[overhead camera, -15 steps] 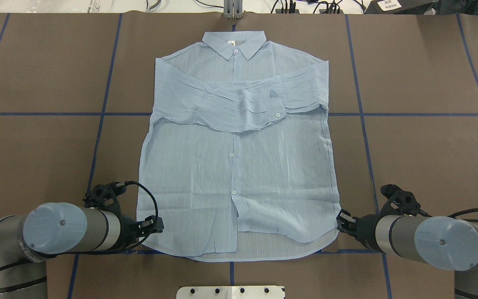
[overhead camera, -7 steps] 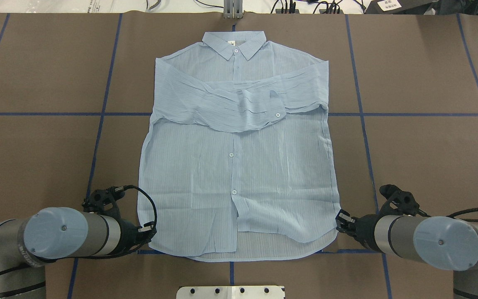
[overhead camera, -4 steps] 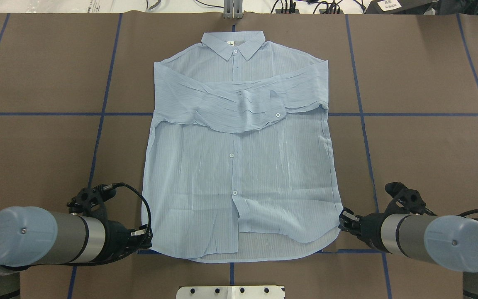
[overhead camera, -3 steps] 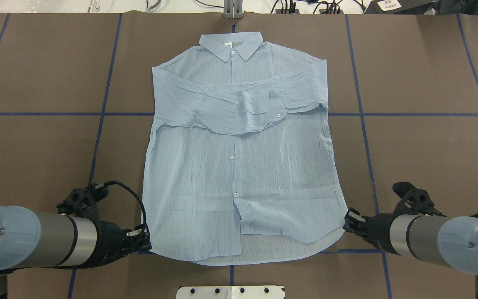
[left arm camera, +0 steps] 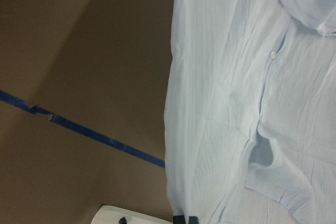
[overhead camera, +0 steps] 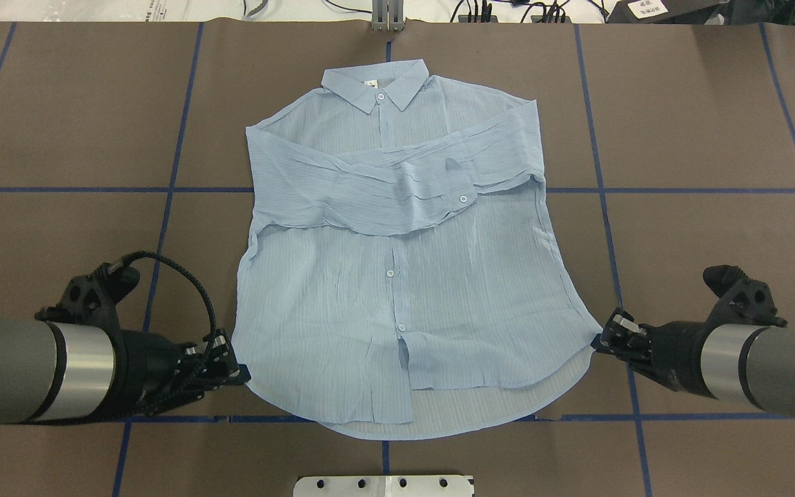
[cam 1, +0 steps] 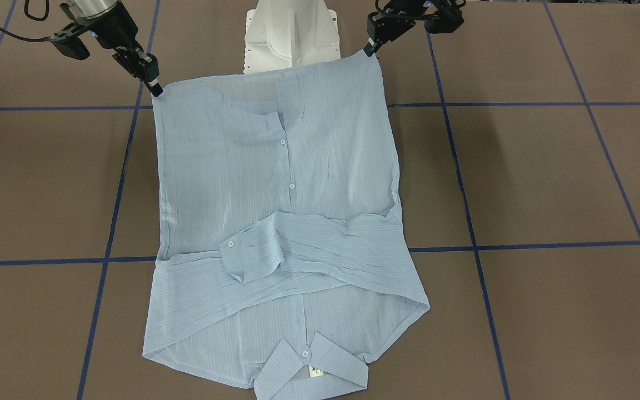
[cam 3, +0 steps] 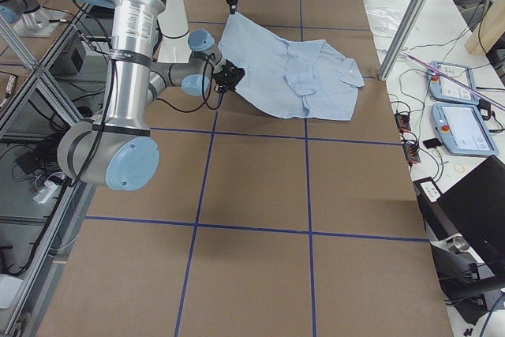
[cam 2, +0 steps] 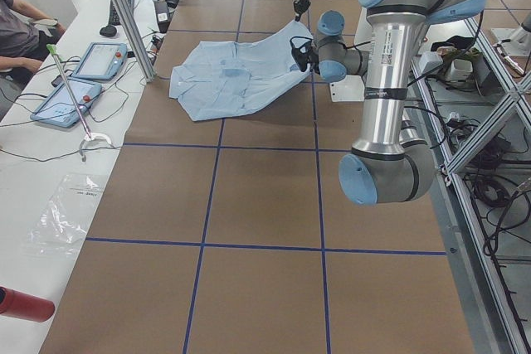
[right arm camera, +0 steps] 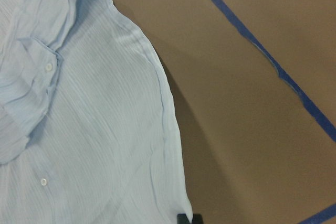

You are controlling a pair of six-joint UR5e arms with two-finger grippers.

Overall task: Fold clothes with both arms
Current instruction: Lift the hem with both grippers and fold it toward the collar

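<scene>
The left gripper [overhead camera: 235,373] and right gripper [overhead camera: 604,338] each pinch, as far as so small a view shows, a hem corner of the shirt [overhead camera: 397,290] stretched between and beyond them, apparently starting the bottom-up fold; next, carry both corners evenly toward the collar [overhead camera: 375,84].
</scene>
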